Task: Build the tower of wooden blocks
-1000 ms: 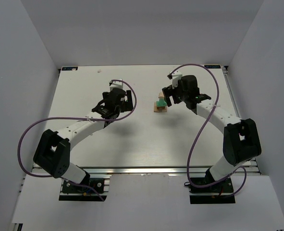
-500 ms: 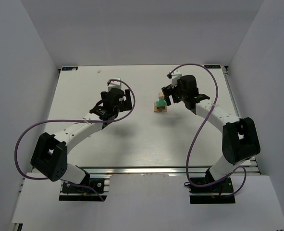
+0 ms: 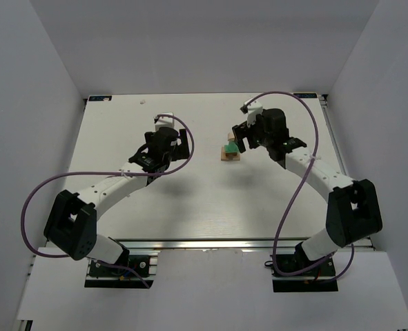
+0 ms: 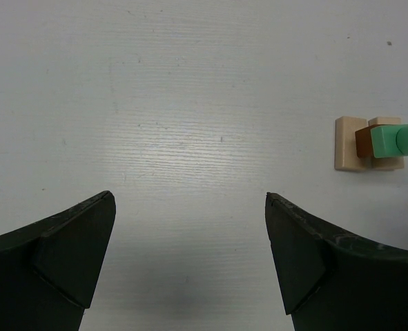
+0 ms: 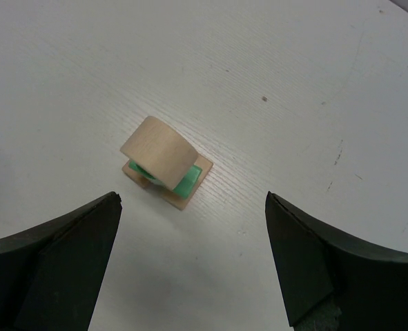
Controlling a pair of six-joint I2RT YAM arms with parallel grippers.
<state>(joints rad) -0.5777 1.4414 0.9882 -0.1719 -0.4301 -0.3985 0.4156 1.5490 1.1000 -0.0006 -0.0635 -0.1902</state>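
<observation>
White table, grey walls. The block tower stands there; your left gripper and right gripper gape wide, holding nothing.

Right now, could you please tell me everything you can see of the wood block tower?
The wood block tower stands upright on the white table, right of centre. Two pale tan pieces lie flat as its base, a dark brown block sits on them, two mint green ones rise above, and a tan block with a rounded top caps it. All look like smooth wood. Only the table touches it.
</observation>
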